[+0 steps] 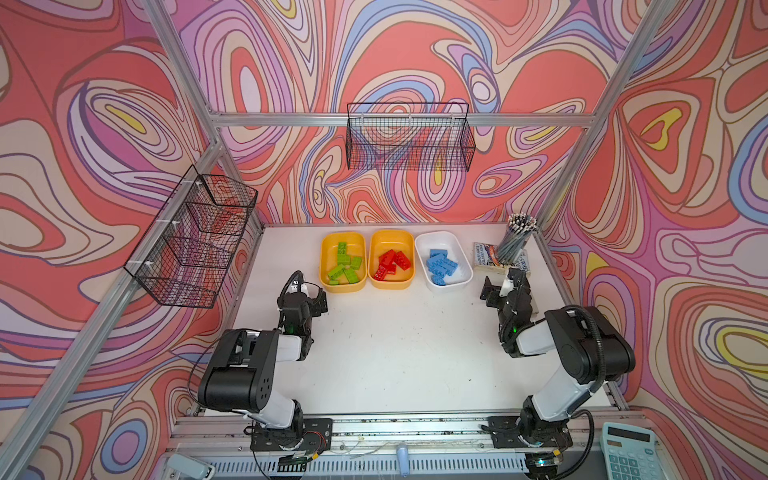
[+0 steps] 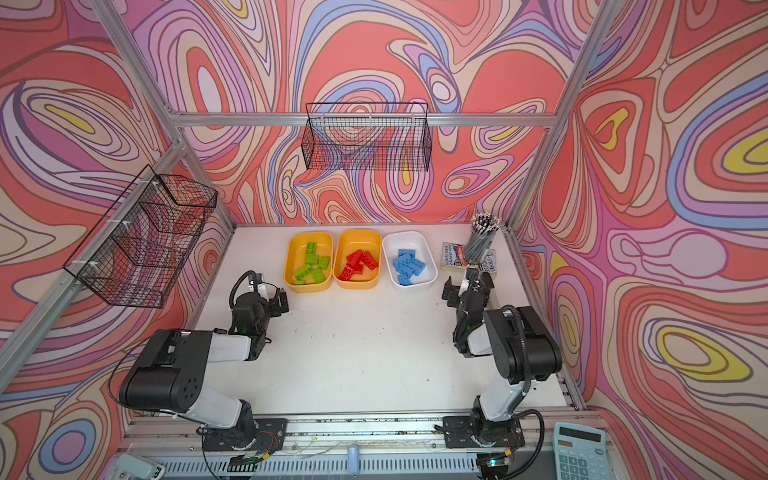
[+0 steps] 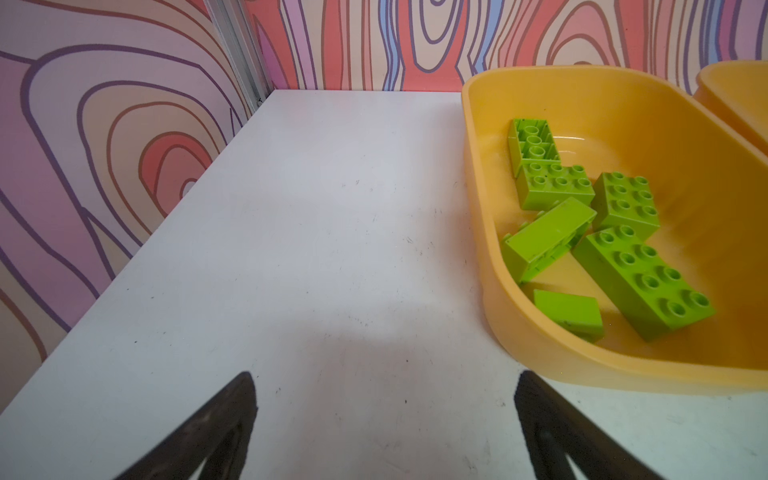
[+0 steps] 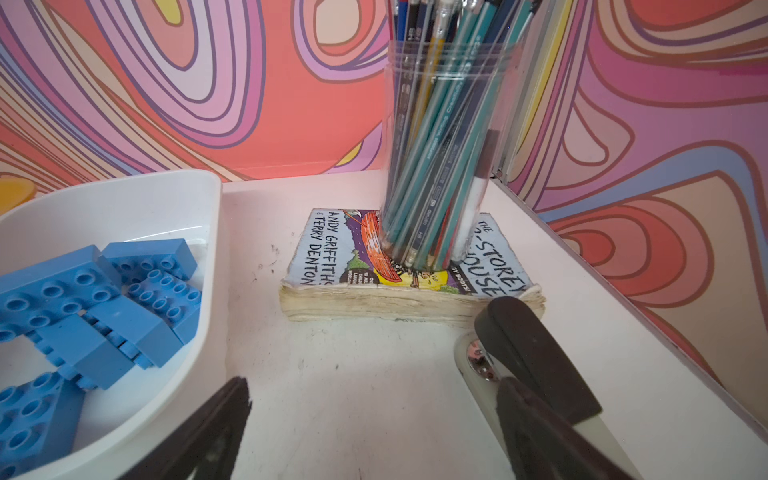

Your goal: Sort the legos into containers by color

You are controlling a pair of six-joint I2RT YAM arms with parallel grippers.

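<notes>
Left gripper and right gripper: jaws spread wide, empty, above bare table. Green legos in yellow tub just beside left gripper; blue legos in white tub just beside right; red legos in middle tub, between. No loose brick visible; sorting apparently complete.

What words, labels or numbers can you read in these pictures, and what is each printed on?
"ANDY GRIFFITHS & TERRY DENTON": cover of the worn paperback book.
"THE", "-STOREY", "OUSE": same cover, partly hidden by the clear plastic jar of pencils.
Print on the pencils: too blurred to read.
Keys of the pale blue calculator: too small.
</notes>
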